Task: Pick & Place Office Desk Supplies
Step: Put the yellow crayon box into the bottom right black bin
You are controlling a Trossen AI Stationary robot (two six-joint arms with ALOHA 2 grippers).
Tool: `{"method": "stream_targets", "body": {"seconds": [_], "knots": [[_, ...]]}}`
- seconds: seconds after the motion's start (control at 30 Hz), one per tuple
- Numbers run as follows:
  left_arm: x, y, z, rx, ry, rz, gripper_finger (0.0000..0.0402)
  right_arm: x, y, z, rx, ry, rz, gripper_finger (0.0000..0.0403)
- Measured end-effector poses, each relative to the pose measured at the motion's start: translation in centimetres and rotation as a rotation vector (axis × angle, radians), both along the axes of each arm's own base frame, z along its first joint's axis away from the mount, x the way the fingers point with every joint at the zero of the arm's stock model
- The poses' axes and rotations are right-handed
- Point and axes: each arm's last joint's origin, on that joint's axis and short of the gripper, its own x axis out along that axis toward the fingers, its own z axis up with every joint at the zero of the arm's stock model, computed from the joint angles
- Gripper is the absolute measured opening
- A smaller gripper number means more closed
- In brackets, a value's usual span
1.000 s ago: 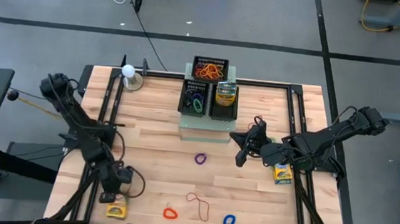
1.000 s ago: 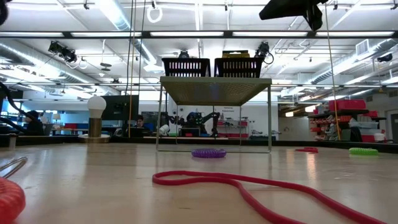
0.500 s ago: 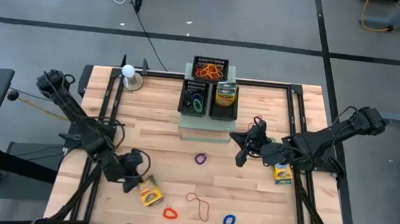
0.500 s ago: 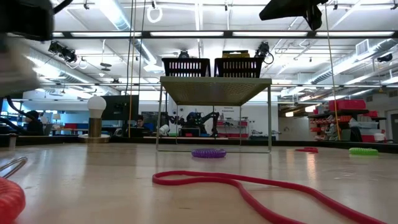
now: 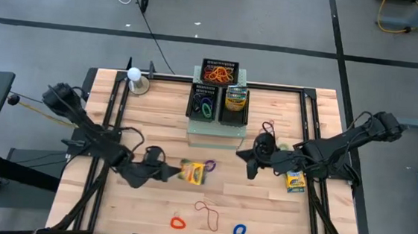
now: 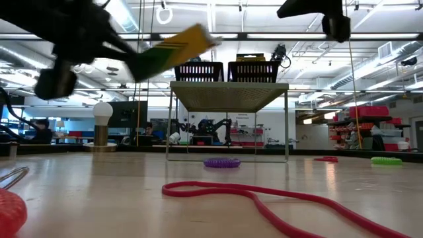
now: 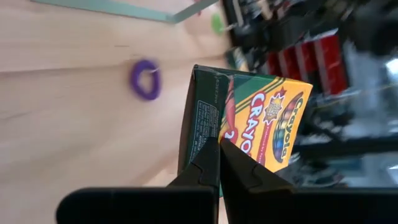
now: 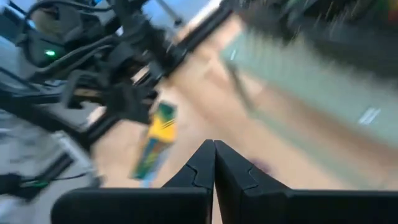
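Observation:
My left gripper (image 5: 173, 172) is shut on a yellow-green crayon box (image 5: 192, 172) above the table's middle. The box also shows high in the low view (image 6: 173, 47) and in the left wrist view (image 7: 264, 118). My right gripper (image 5: 249, 159) hangs shut right of centre, in front of the pale-green box. A thin brown rubber band (image 5: 269, 128) shows beside it. A purple loop (image 5: 210, 164) lies flat on the table, as do a red loop (image 5: 177, 222), a blue loop (image 5: 239, 231) and another thin band (image 5: 209, 213). My left gripper pinches the crayon box between its two fingers, by a thin edge or flap at its near end. The fingers come from the table's left, nearly level. The box sticks out beyond them, tilted and lifted clear of the table. My right gripper is shut; whether it touches the thin brown band, I cannot tell.
Black mesh trays (image 5: 220, 71) holding bands, loops and a crayon box stand on the pale-green perforated box (image 5: 214, 131) at the far middle. A second crayon box (image 5: 295, 181) lies under the right arm. A bulb lamp (image 5: 134, 76) stands at the far left.
My left gripper has swung from the near left corner toward the table's middle and risen, rolling its wrist. The crayon box, down at that corner a second ago, now hangs tilted above the table near the purple loop. My right gripper has rolled in place.

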Motion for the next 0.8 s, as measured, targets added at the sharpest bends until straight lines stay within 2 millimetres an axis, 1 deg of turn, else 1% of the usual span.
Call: {"method": "stream_targets", "body": {"seconds": [0.1,0.17,0.23,0.33,0.43,0.5,0.6,0.7,0.8], "knots": [[1.9,0.0,-0.9,-0.020,-0.083,0.030,0.0001,0.6,0.6,-0.7,0.178,0.016,0.021,0.0013],[3.0,0.0,-1.5,-0.054,-0.143,0.053,0.0001,1.2,1.1,-1.3,0.286,0.026,0.026,0.0024],[3.8,0.2,-2.2,-0.081,-0.189,0.075,0.0001,1.9,1.7,-1.9,0.373,0.017,0.023,0.0044],[4.6,0.3,-3.1,-0.107,-0.229,0.095,0.0001,2.8,2.2,-2.5,0.474,-0.002,0.003,0.0086],[5.0,0.3,-3.8,-0.127,-0.244,0.103,0.0001,3.4,2.4,-3.0,0.516,-0.016,-0.029,0.0135],[5.3,0.2,-3.9,-0.133,-0.245,0.106,0.0001,3.6,2.5,-3.4,0.514,-0.008,-0.036,0.0164],[5.4,0.1,-3.9,-0.138,-0.246,0.097,0.0001,4.1,2.6,-4.3,0.521,0.014,-0.065,0.0196],[5.6,0.3,-3.8,-0.132,-0.243,0.087,0.0001,5.1,2.6,-5.3,0.538,0.008,-0.085,0.0212],[5.7,0.4,-3.8,-0.134,-0.243,0.078,0.0001,6.1,2.7,-5.8,0.537,-0.036,-0.078,0.0213]]}}
